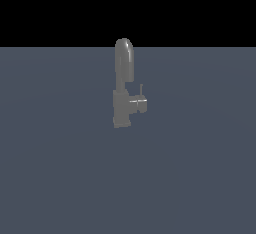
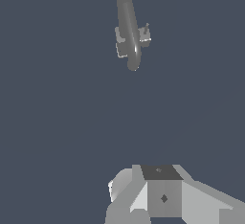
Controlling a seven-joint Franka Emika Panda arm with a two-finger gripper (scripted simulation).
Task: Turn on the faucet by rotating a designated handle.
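One faucet (image 1: 123, 85) stands alone on the flat grey floor (image 1: 55, 168), around the middle of the exterior view, and no arm shows in that view at all. From the wrist camera the faucet (image 2: 129, 31) sits well apart from the gripper (image 2: 162, 196), out ahead of it with bare floor between them. Only the blocky grey body of the gripper shows, so I cannot tell how wide the jaws stand or whether they hold anything. The faucet's long axis runs upright, base below and arched spout on top. Its one handle (image 1: 138, 102), a short stub, points sideways toward the exterior view's right, with a thin pin standing upright at its end.
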